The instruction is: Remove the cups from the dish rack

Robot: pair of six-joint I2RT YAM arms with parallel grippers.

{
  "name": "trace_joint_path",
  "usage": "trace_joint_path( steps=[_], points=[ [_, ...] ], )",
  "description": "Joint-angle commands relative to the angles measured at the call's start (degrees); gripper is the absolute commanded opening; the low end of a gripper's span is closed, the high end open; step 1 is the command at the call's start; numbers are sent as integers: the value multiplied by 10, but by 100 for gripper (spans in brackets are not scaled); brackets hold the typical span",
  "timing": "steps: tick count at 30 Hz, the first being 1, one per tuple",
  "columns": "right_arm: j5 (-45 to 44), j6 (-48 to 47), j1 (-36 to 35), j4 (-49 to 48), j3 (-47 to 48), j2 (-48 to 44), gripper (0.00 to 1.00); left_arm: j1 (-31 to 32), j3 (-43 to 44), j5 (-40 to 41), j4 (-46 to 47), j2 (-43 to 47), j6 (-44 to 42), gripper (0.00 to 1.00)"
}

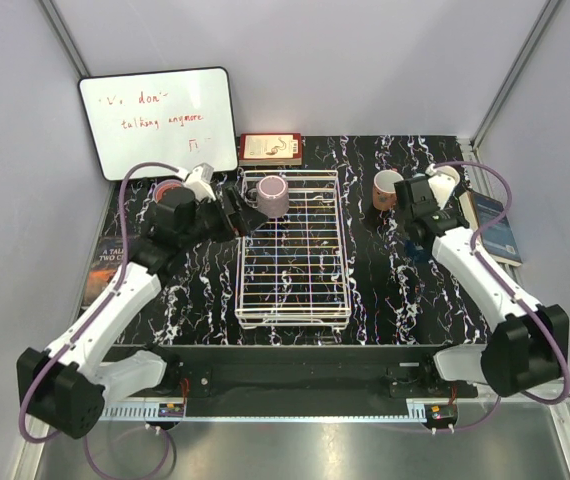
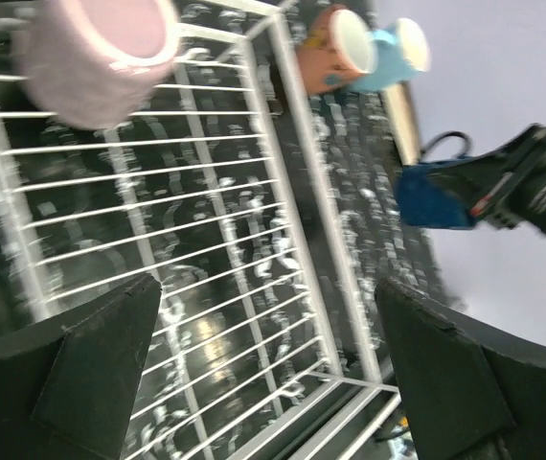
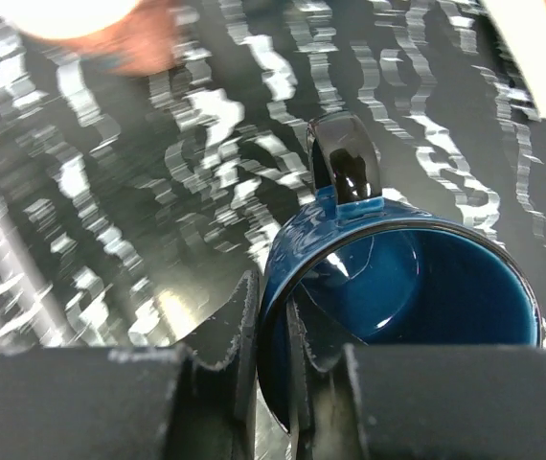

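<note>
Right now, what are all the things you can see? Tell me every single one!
dish rack: one, white wire, middle of the table
mauve cup: one, mauve, in the rack's far end
terracotta cup: one, orange, on the table right of the rack
light blue cup: one, light blue, next to the terracotta cup
dark blue mug: one, dark blue, right of the rack
salmon cup: one, reddish pink, far left, mostly hidden
whiteboard: one, white with red writing, far left
red book: one, behind the rack
blue book: one, right edge
dark book: one, left edge
left gripper: open, over the rack
right gripper: shut on the dark blue mug's rim
</note>
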State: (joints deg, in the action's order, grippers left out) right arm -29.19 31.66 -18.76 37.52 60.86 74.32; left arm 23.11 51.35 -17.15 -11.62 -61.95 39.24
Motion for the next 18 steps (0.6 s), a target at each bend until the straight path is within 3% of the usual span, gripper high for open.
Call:
trace_joint_path(
  steps=[1,4,18],
  points=[
    [25,14,59,-33,43,28,0,3,-2,79,-54,49,-38,99],
    [70,24,84,-40,61,64,0,3,-13,84,-57,58,-39,99],
    [56,16,123,-92,110,220,0,3,-23,102,-71,57,-44,99]
  ],
)
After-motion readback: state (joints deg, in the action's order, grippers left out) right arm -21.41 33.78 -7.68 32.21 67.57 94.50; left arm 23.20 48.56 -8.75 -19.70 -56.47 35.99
